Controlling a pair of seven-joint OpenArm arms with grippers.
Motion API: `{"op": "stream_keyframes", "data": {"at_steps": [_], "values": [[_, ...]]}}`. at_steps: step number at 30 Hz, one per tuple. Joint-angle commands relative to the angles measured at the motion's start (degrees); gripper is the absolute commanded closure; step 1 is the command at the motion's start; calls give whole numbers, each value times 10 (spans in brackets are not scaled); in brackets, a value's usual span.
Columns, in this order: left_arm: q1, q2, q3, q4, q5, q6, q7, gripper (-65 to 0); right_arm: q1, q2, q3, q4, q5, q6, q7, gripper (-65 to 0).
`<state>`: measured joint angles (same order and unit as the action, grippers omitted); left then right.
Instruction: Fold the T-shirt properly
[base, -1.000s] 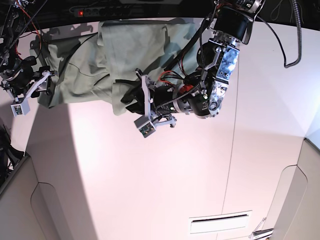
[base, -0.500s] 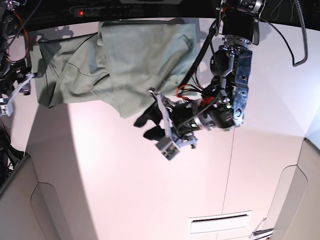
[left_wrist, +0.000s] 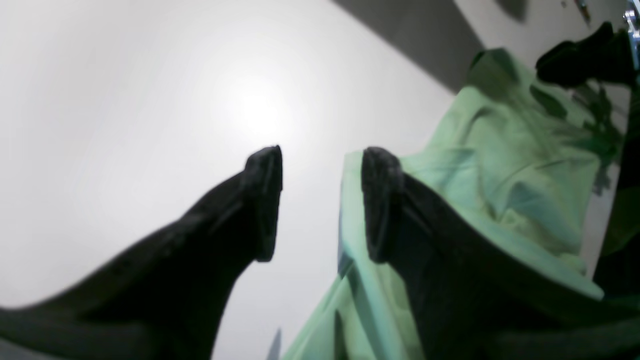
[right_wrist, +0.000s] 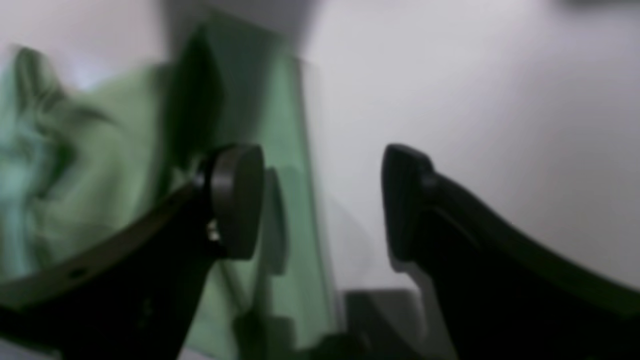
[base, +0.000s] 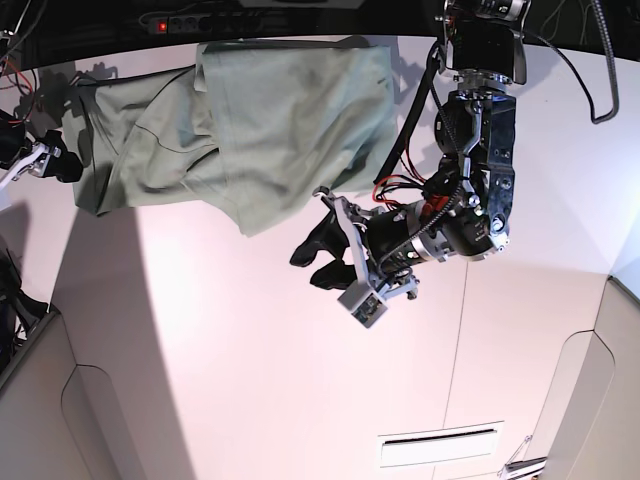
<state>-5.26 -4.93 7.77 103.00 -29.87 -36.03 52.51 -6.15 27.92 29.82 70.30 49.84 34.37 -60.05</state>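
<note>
Nearest me, my left gripper (base: 318, 258) now hangs over bare worktop (base: 300, 380), fingers (left_wrist: 262, 200) apart and holding nothing. A second ago it sat right at the T-shirt's near hem; it has since swung out and away toward the near right, so the cloth it was working is let go. Farther off, the T-shirt (base: 250, 130) lies rumpled at the far left of the worktop, one flap doubled over the body, its near corner just beside those fingers in the left wrist view. At the far left edge my right gripper (base: 55, 160) has also drawn back off the sleeve side, fingers (right_wrist: 235, 200) parted and empty. I judge this a regrasp pause: the fold is still rough and needs fresh corners picked
</note>
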Motion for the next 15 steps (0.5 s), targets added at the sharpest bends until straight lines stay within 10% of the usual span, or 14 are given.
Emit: {"op": "stream_keyframes", "data": {"at_steps": [1, 11, 15], "values": [[-11, 1, 0, 10, -10, -2, -13, -286, -2, 7, -7, -13, -7, -5, -40, -373], [-11, 0, 0, 10, -9, -2, -11, -286, -2, 8, -89, -26, 82, -5, -136, -362], [-11, 0, -7, 11, -5, -2, 5, -286, -2, 8, -93, -26, 82, -6, -146, -98]]}}
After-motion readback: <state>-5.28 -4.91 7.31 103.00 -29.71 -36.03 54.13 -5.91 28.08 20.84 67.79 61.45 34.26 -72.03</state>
